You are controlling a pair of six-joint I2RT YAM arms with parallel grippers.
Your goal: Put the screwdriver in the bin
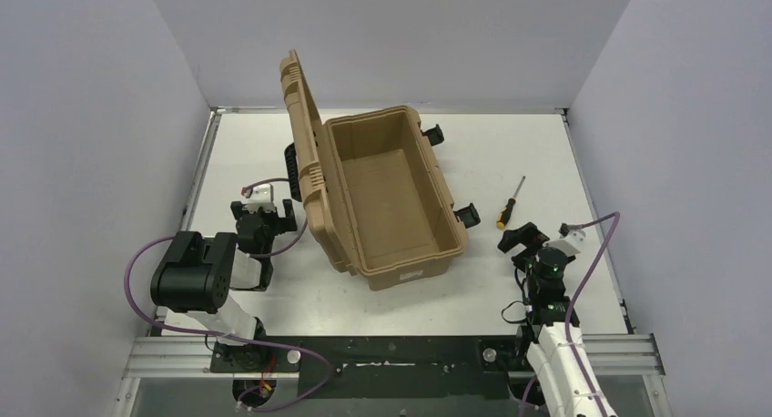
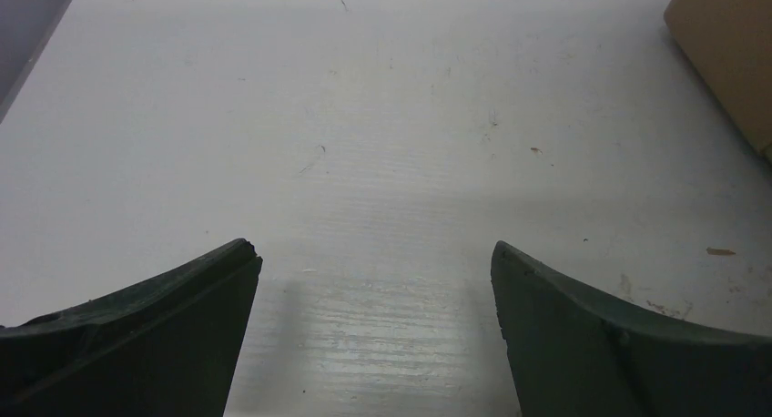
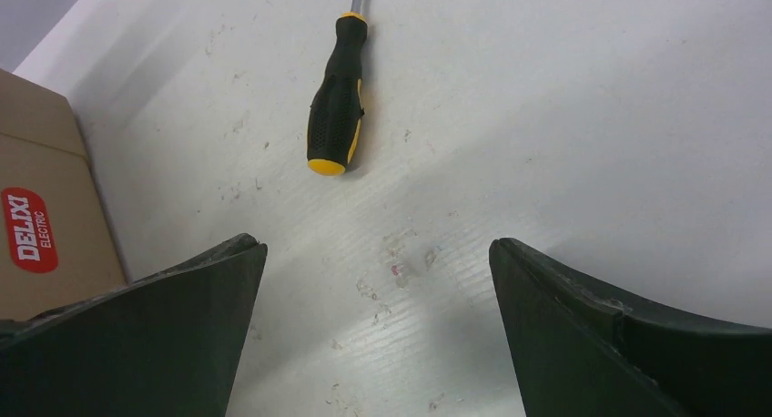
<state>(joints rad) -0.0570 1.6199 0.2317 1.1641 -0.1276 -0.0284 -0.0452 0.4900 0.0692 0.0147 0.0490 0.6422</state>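
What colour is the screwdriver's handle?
Black grip with yellow ends on the screwdriver; clearest in the right wrist view.

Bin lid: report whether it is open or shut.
Open. The lid stands raised along the left side of the bin, whose bare inside shows from above.

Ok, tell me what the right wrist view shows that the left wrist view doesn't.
Only the right wrist view: the screwdriver, lying flat on the table ahead of the open right gripper with its handle nearest, and a red DELIXI ELECTRIC label on the bin wall at left.
Only the left wrist view: the open left gripper over bare, scuffed table, with nothing ahead of it.
Both: the white table and a tan piece of the bin at the frame edge, on the left in one and at the upper right in the other.
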